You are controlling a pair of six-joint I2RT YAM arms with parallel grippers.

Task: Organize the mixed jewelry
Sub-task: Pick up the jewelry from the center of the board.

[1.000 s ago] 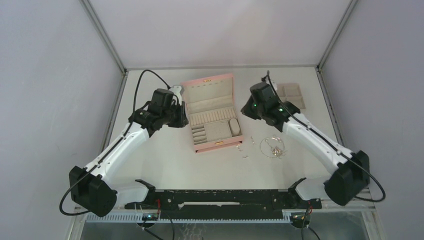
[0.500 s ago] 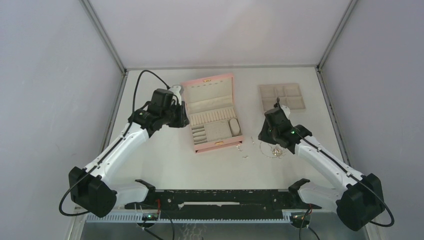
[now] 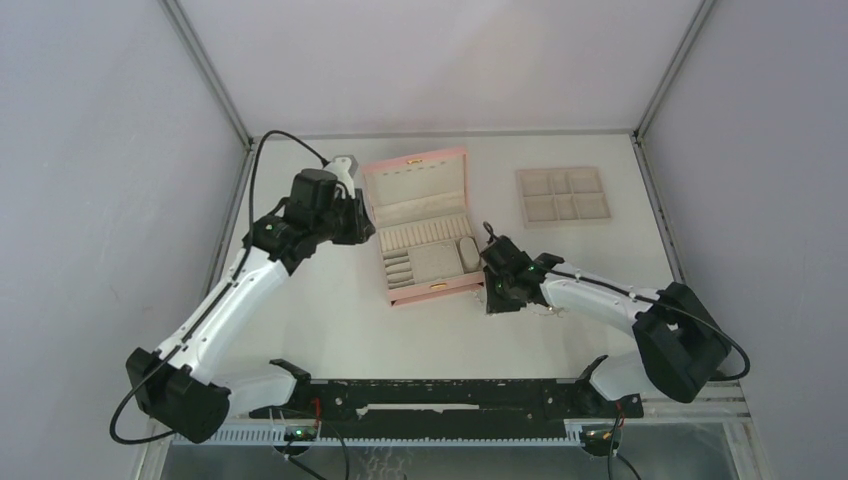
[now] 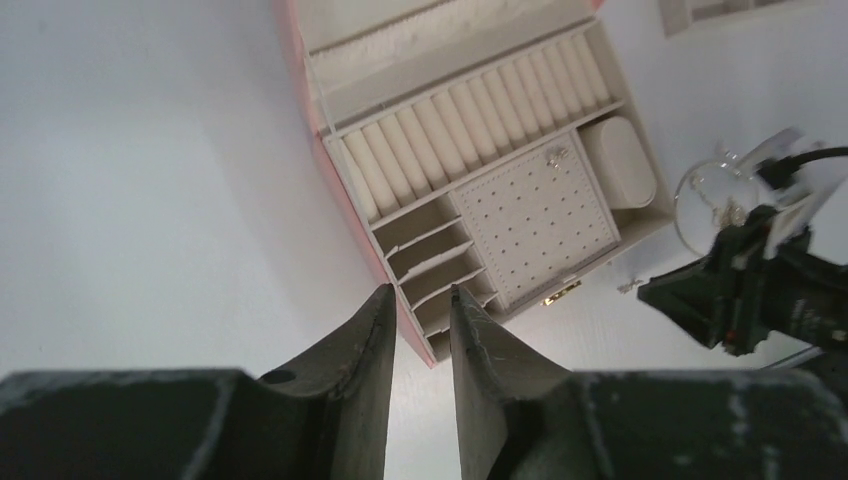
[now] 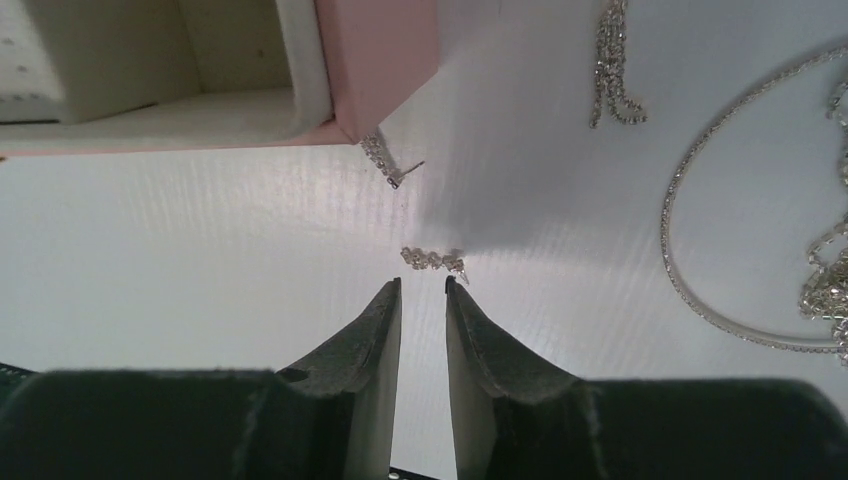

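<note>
The mixed jewelry lies on the white table by the pink box's (image 3: 418,190) front right corner. In the right wrist view a small silver earring (image 5: 433,260) lies just beyond my right gripper (image 5: 423,283), whose jaws stand slightly apart with nothing between them. Another earring (image 5: 389,162) touches the box corner (image 5: 375,60). A short chain piece (image 5: 612,70) and the looped necklace (image 5: 690,270) lie to the right. My left gripper (image 4: 420,292) is narrowly open and empty beside the box's left edge, near the lid's hinge. A tiny silver piece (image 4: 555,155) sits on the box's perforated panel.
The flat beige compartment tray (image 3: 562,195) lies at the back right. The pink box's lid stands open toward the back. My right arm (image 3: 600,295) lies low across the table in front of the necklace. Metal frame rails border the table.
My right arm swung from the back near the beige tray forward and left, down to the table by the box's front right corner. My left arm shifted slightly toward the back.
</note>
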